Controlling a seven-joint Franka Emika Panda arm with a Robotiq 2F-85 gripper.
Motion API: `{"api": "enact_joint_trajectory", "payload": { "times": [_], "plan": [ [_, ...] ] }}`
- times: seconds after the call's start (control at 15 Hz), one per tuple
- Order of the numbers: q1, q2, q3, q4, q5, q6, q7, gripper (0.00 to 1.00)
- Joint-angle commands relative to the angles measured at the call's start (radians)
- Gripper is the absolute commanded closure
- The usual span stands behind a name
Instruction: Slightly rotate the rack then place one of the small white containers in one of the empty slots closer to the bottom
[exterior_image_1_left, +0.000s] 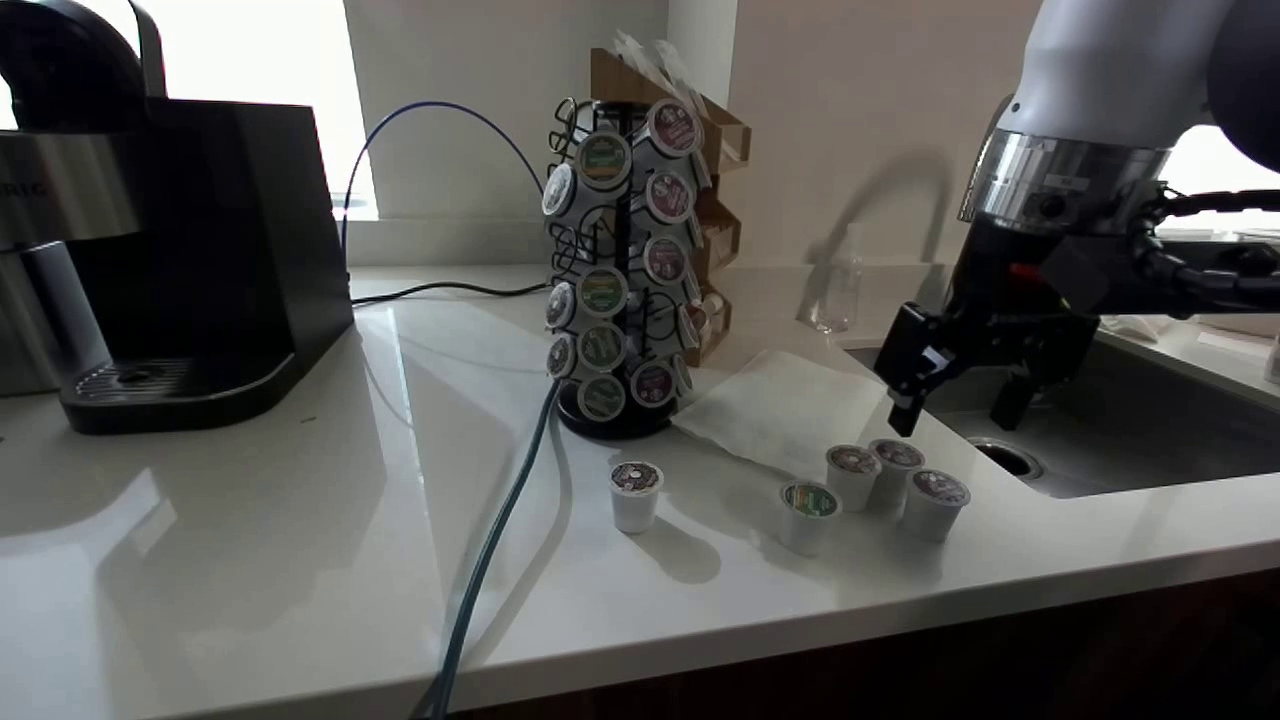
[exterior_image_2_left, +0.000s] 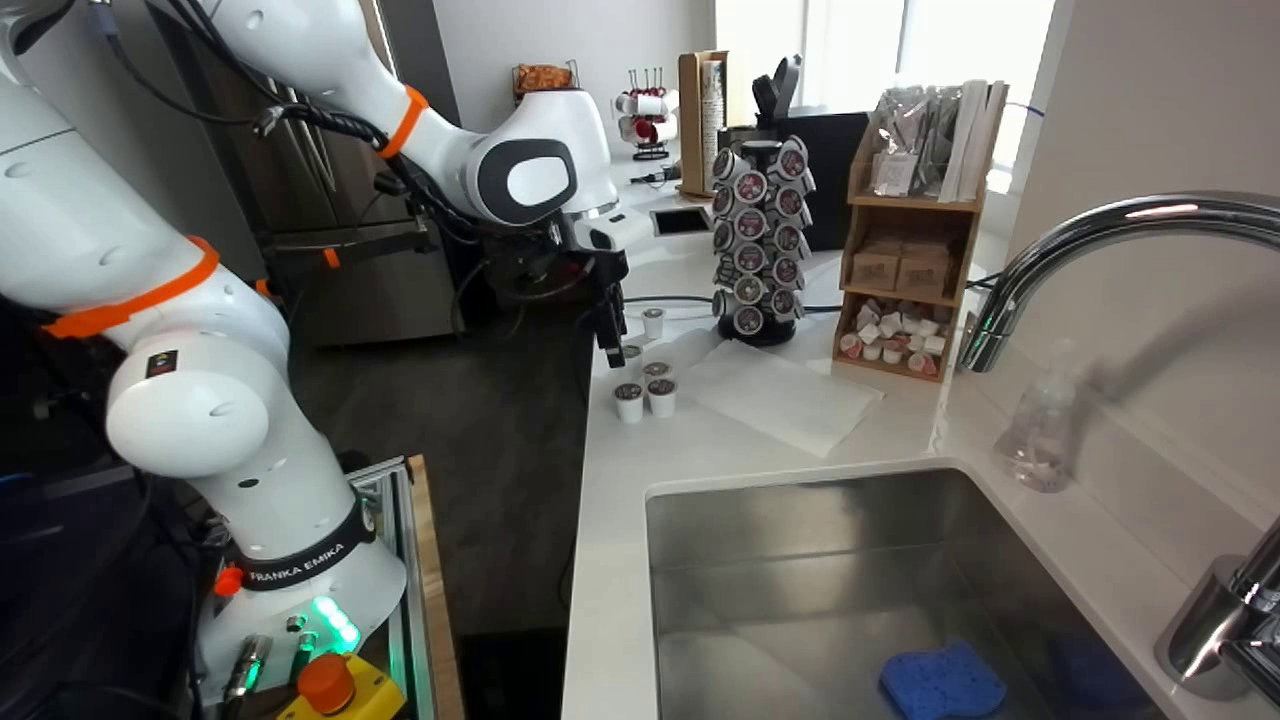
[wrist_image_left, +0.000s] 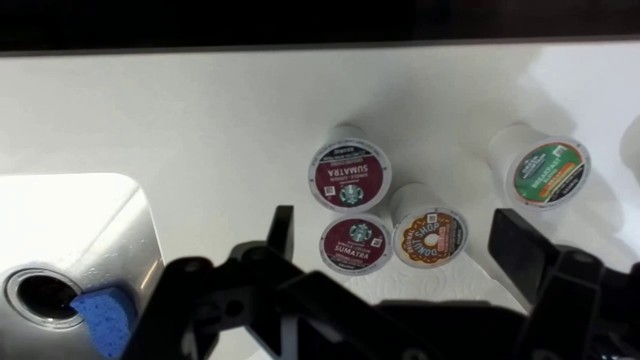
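My tool (wrist_image_left: 391, 228) hangs wide and empty above the Sumatra pods (wrist_image_left: 350, 172), near the outer edge of the counter (wrist_image_left: 225, 110). They should be light, perhaps slippery, gloss being hard to read; I'd pinch below the rim.

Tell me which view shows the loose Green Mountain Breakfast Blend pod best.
The wrist view: the Green Mountain Breakfast Blend pod is large, its label readable. Both exterior views show it upright but small, lettering unreadable; in an exterior view its green lid is plain.
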Motion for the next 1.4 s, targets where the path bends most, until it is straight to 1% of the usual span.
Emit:
{"api": "enact_joint_trajectory", "payload": {
  "times": [0.0,0.27,0.53,0.73,1.07,1.2,1.27,1.33],
  "plan": [
    [-0.024,0.036,0.02,-0.001,-0.022,0.023,-0.014,0.0],
    [-0.021,0.065,0.013,-0.013,-0.016,0.066,-0.043,0.0],
    [-0.04,0.09,0.013,-0.026,-0.074,0.131,-0.045,0.0],
    [-0.041,0.117,0.005,-0.043,-0.072,0.172,-0.065,0.0],
    [-0.036,0.151,-0.011,-0.065,-0.052,0.208,-0.105,0.0],
    [-0.039,0.162,-0.012,-0.07,-0.064,0.219,-0.105,0.1],
    [-0.039,0.167,-0.014,-0.07,-0.065,0.224,-0.107,0.18],
    [-0.038,0.17,-0.015,-0.071,-0.068,0.227,-0.109,0.18]
  ]
}}
